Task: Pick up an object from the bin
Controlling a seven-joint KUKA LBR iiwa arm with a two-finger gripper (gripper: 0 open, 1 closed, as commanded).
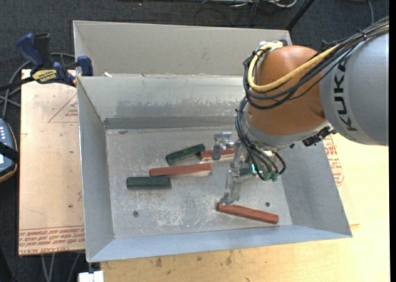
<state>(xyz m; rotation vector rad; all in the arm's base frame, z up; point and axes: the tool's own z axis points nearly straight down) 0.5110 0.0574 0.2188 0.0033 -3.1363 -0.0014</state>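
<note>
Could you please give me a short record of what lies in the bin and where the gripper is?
bin: grey metal, sloped walls
short red-brown bar: flat, front right
long red-brown stick: flat, mid-floor
tilted green bar: just behind that stick
left green bar: flat, apart, left of centre
gripper: low, at the short red-brown bar's left end
grasp: cannot tell

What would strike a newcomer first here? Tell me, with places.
The arm's orange cover looms over the right half of the grey bin. Under it the gripper hangs at the left end of a reddish-brown bar near the front wall. Left of it, mid-floor, lie two dark green sticks and a second reddish-brown bar.
</note>
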